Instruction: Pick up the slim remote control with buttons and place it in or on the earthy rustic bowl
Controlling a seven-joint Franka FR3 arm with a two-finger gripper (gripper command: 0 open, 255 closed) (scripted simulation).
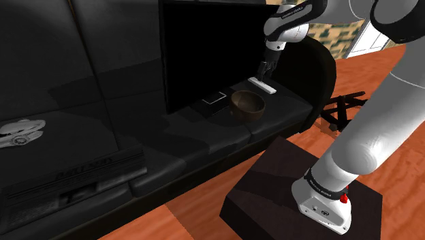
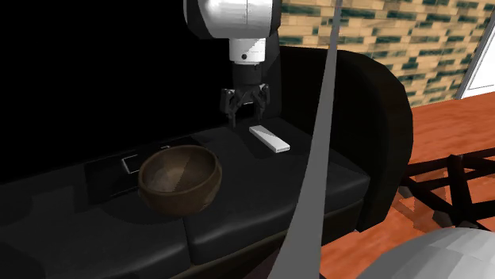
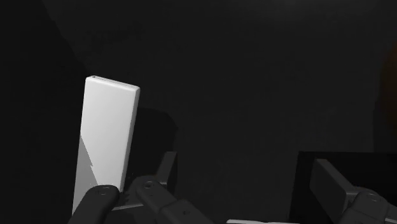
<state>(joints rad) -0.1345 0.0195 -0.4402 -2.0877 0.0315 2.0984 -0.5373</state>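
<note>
The remote [image 1: 262,85] is a plain white slim slab lying flat on the black sofa seat [image 1: 204,133]. In the second exterior view the remote [image 2: 270,139] rests to the right of the brown bowl [image 2: 180,181], a short gap between them. The bowl [image 1: 247,103] stands upright and holds nothing. My black gripper [image 1: 264,70] hangs open just above the remote's far end, touching nothing. Seen from the front, the gripper [image 2: 244,115] points down at the seat. From the wrist, the remote [image 3: 105,143] lies outside one finger [image 3: 159,191], not between the gripper [image 3: 248,191] fingers.
A large black flat panel [image 1: 204,54] leans upright on the sofa behind the bowl. A dark flat card-like item [image 1: 214,99] lies beside the bowl. The sofa's armrest [image 2: 381,119] rises close to the remote. A black folding frame [image 1: 344,109] stands on the wooden floor.
</note>
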